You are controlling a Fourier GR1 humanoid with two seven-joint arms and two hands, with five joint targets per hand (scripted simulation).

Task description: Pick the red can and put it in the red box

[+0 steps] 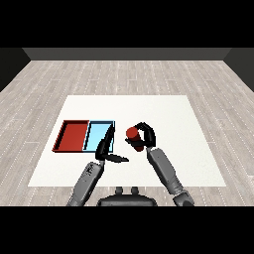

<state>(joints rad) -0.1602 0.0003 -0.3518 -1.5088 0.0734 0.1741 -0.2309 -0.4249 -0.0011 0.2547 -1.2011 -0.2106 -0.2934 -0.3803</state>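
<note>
The red can [133, 136] is upright in my right hand [145, 139], whose fingers curl round it just right of the light blue tray. Whether the can rests on the table or is lifted I cannot tell. The red tray [73, 136] lies at the left of the white table, side by side with the light blue tray [98, 135]. My left hand [105, 147] is over the near right corner of the light blue tray, fingers straight and thumb pointing right, holding nothing.
The white table [163, 109] stretches back and to the right of the trays. Beyond it is a grey plank floor [127, 74]. My two grey forearms come in from the lower corners.
</note>
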